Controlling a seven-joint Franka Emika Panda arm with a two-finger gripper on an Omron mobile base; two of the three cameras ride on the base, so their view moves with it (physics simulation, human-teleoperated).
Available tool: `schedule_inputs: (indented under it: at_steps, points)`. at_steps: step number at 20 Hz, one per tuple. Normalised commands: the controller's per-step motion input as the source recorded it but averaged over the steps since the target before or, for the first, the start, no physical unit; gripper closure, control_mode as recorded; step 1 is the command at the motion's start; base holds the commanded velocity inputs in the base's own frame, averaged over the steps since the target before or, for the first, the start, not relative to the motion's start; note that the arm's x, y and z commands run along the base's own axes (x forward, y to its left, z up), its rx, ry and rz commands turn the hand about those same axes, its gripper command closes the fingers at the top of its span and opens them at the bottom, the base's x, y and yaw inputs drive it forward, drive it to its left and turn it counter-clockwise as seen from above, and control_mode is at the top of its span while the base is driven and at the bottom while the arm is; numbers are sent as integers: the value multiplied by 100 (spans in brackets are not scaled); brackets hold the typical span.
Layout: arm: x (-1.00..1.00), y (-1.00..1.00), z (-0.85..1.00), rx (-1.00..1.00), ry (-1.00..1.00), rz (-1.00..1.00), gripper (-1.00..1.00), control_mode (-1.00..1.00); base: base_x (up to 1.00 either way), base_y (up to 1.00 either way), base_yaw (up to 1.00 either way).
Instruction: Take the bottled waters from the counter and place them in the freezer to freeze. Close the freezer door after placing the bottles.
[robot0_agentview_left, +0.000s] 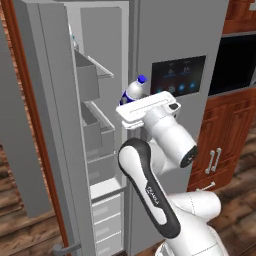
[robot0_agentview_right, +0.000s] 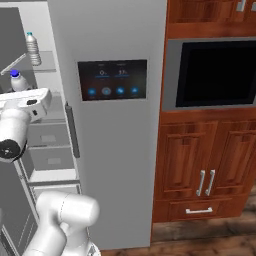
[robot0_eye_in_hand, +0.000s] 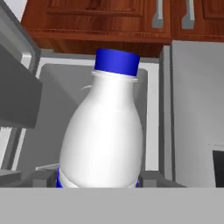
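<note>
My gripper is shut on one of the bottled waters, a white bottle with a blue cap that stands upright between the dark fingertips. From the left base the held bottle rises just above the white hand, in front of the open freezer. The freezer door stands swung open to the left, with bins on its inner side. From the right base the held bottle is at the freezer opening, and a second bottle stands on an upper freezer shelf. The counter is out of view.
The fridge's wider right door with its dark display panel is closed, right beside the hand. Further right are a black built-in oven and reddish wood cabinets. White drawers fill the lower freezer.
</note>
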Motion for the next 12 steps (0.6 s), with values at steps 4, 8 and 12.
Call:
schedule_inputs:
  at_steps: [4,8,12]
  points:
    - [11,3,39,2,21,-4,100,-100,0,0,0]
    - [0,0,86,11,56,-1,100,-100,0,0,0]
    - [7,3,5,-4,19,0,100,-100,0,0,0]
